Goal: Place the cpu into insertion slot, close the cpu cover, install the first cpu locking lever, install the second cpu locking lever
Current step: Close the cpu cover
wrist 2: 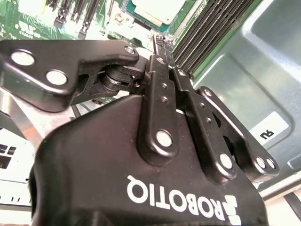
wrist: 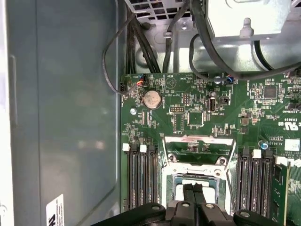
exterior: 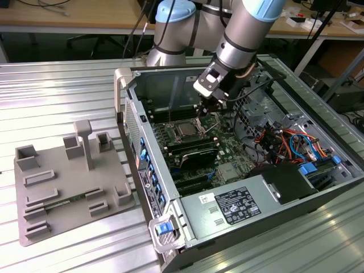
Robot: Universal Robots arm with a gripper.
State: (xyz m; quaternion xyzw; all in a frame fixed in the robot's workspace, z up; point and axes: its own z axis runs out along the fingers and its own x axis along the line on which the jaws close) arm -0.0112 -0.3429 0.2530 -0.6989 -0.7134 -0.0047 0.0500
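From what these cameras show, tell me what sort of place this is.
Probably a robotics lab or workshop: a robot arm reaches into an open computer case on a ribbed metal table, with wooden desks behind.

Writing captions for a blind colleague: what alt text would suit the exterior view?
A robot arm reaches into an open computer case on a ribbed metal table, its hand poised low over the motherboard beside the silver-topped cpu. A grey plastic fixture tray lies on the table at the exterior view's left.
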